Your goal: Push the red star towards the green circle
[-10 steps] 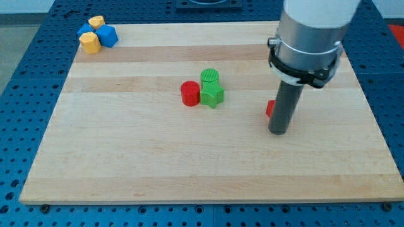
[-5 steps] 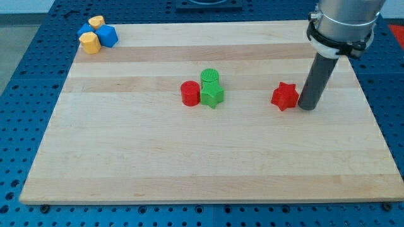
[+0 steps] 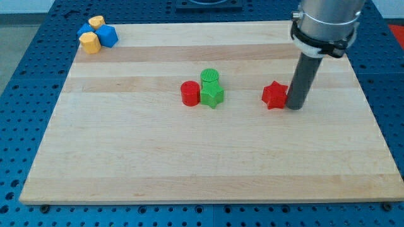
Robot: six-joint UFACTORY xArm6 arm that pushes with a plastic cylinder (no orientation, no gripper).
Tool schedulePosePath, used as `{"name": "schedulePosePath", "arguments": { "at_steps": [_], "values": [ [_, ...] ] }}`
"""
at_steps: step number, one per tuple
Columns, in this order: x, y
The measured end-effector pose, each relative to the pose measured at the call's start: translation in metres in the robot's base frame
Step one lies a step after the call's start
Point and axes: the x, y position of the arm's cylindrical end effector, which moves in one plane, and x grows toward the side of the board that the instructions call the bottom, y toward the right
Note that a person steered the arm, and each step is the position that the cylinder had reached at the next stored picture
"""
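Observation:
The red star [image 3: 274,95] lies on the wooden board [image 3: 158,164], right of the middle. My tip [image 3: 294,106] stands against the star's right side, touching it. The green circle [image 3: 210,76] sits near the board's middle, to the star's left and slightly higher in the view. A green star [image 3: 212,96] lies just below the green circle, and a red cylinder [image 3: 189,93] stands against the green star's left side.
At the board's top left corner sits a cluster: two yellow blocks [image 3: 90,42] [image 3: 96,23] and two blue blocks [image 3: 108,35] [image 3: 84,29]. The arm's grey body [image 3: 323,22] hangs over the board's top right.
My tip went from the star's front around to its right side, then moved left. The red star has slid left towards the green blocks.

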Motion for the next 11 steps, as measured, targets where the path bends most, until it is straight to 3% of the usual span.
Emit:
{"name": "schedulePosePath", "arguments": {
  "at_steps": [4, 11],
  "values": [
    [-0.014, -0.053],
    [-0.046, -0.062]
  ]
}}
